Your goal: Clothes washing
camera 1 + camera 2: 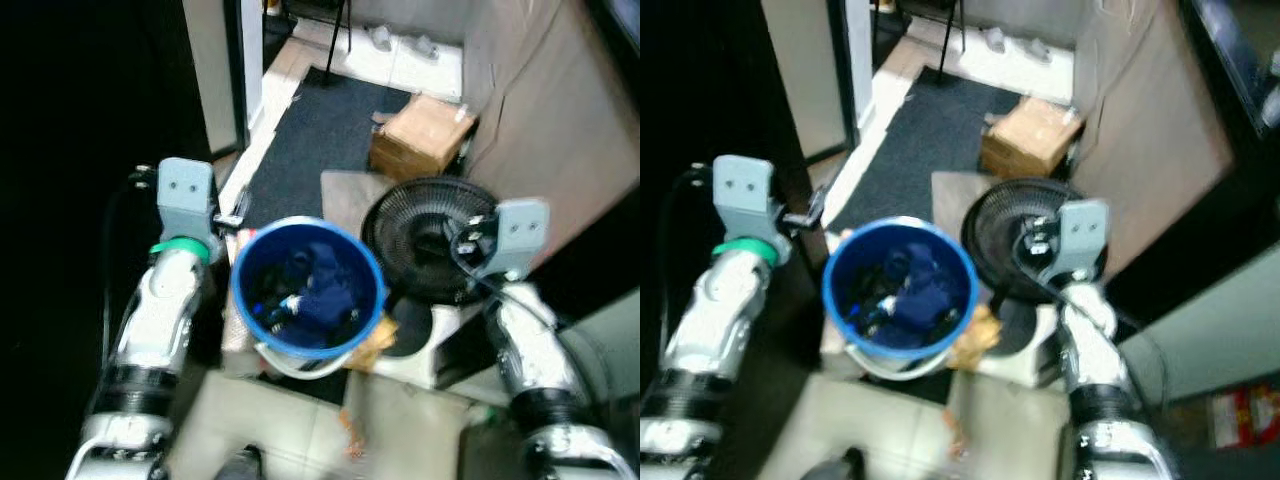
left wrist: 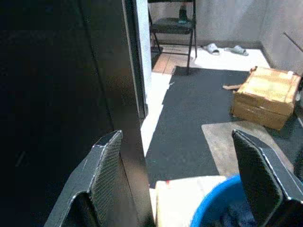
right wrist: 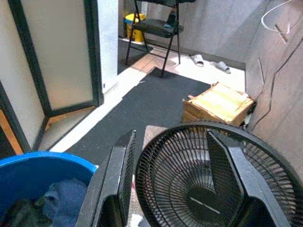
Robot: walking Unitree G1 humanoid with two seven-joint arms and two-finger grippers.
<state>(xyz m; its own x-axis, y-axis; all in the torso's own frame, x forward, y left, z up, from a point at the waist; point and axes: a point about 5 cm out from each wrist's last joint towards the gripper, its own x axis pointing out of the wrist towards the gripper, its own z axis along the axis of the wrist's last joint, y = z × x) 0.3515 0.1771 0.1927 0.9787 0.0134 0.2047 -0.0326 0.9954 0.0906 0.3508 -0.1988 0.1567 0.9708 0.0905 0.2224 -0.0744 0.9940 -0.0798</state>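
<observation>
A blue bucket (image 1: 237, 285) stands right in front of me, between my two arms. Dark blue clothes (image 1: 325, 290) lie bundled inside it, with a bit of white among them. My left gripper (image 2: 175, 142) hovers open beside the bucket's left rim (image 2: 218, 203), nothing between its fingers (image 2: 106, 161). My right gripper (image 3: 173, 142) is open too, held over the black fan (image 3: 175, 179) to the right of the bucket (image 3: 42, 165). Neither gripper touches the bucket or the clothes (image 3: 61, 198).
The round black fan (image 1: 425, 235) lies face up on a dark base (image 1: 420, 355) against the bucket's right side. Beyond are a dark mat (image 1: 315, 135), a cardboard box (image 1: 425, 130), a folding chair (image 3: 161, 26) and slippers (image 2: 227, 48). A dark door (image 2: 57, 94) stands at left.
</observation>
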